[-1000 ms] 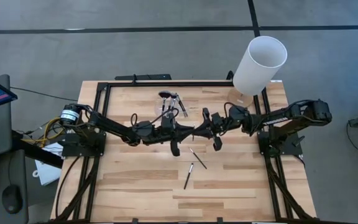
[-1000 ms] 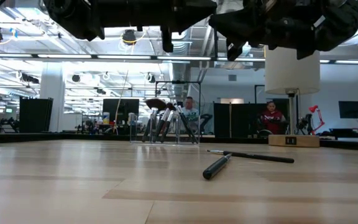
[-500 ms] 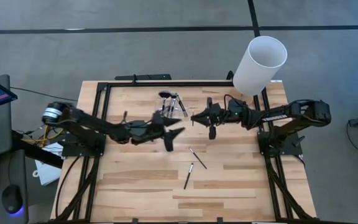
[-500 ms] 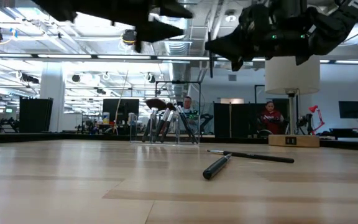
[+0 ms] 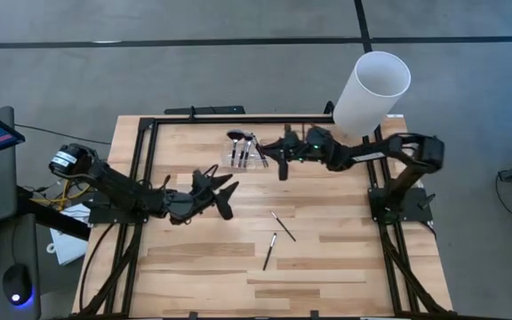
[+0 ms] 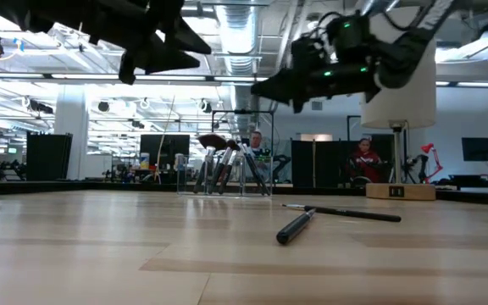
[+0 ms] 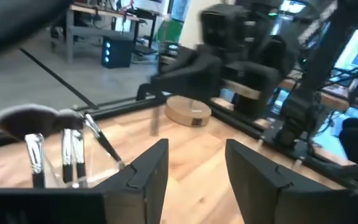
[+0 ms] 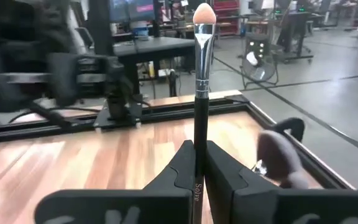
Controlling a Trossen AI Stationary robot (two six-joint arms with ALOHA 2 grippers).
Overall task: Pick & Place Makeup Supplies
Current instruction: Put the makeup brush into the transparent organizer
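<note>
- Your right gripper [image 8: 199, 163] has carried a brush [image 8: 201, 81] away from the middle of the table, where a second ago both arms met, to a spot just beside the clear holder [image 5: 243, 158]. Its fingers are clamped narrow on the black handle, with the pale sponge tip standing out ahead of them.
- Your left gripper [image 7: 194, 163] has let go and drawn back towards its own side. It now hangs above the table with its fingers partly open and nothing between them.
- That reads as a handover completed: the left arm passed the brush over, and the right arm looks set to drop it in the holder with the brushes already standing there.
- Two brushes [image 5: 276, 238] are left lying on the table. They are well apart from the right gripper and nearer the left one, on the side away from the holder, so they are probably the left arm's next pickup.
- Writing: a small white word runs along the held brush's handle just at the right fingertips. It seems to read "Solve", but you can't be certain of it.
</note>
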